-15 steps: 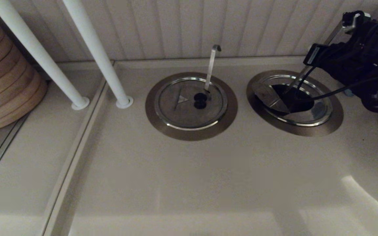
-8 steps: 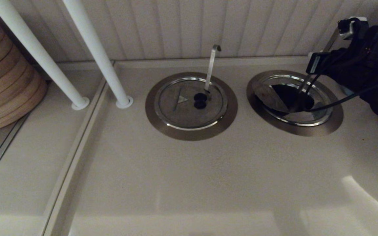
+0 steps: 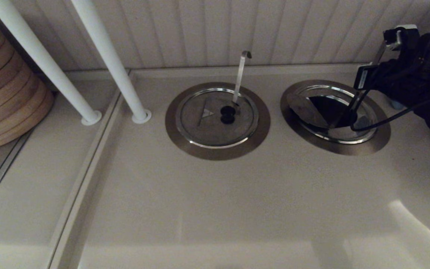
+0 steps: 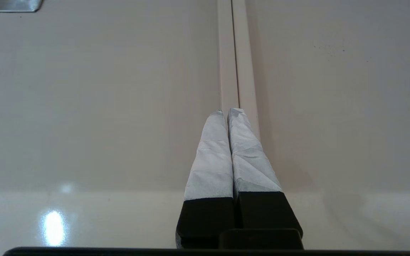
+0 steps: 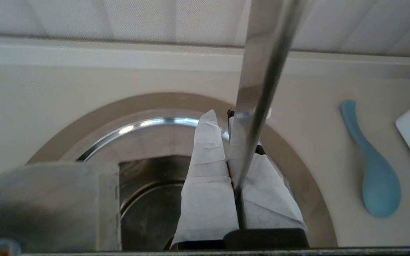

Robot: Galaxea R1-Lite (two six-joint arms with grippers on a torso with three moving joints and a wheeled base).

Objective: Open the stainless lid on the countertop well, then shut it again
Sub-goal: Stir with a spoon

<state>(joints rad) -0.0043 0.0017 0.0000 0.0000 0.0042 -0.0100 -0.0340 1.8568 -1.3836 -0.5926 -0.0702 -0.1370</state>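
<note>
My right gripper (image 5: 226,121) hangs over the far right part of the round countertop well with its wide brushed-steel ring (image 3: 381,140), its white-wrapped fingers (image 5: 208,167) closed on the straight flat steel ladle handle (image 5: 262,71). The round flat stainless lid (image 3: 306,108) sits in that well with its left half folded up and tilted, leaving a dark opening (image 3: 330,108) beside it, and its right half lies flat. So I judge the opening step as done or nearly so, and the closing step is what remains. The next move calls for getting back onto the raised flap, or its knob, which I cannot make out here, and lowering it until it lies level with the other half. My right arm (image 3: 420,74) reaches in from the right edge at the back of the counter, wrist above the well, a black cable (image 3: 383,119) looping down from it. Further left is the second steel lid (image 3: 215,123), shut, with a hook-tipped ladle handle (image 3: 240,74). My left gripper (image 4: 230,117) is parked over bare counter by a seam, fingers closed on nothing.
</note>
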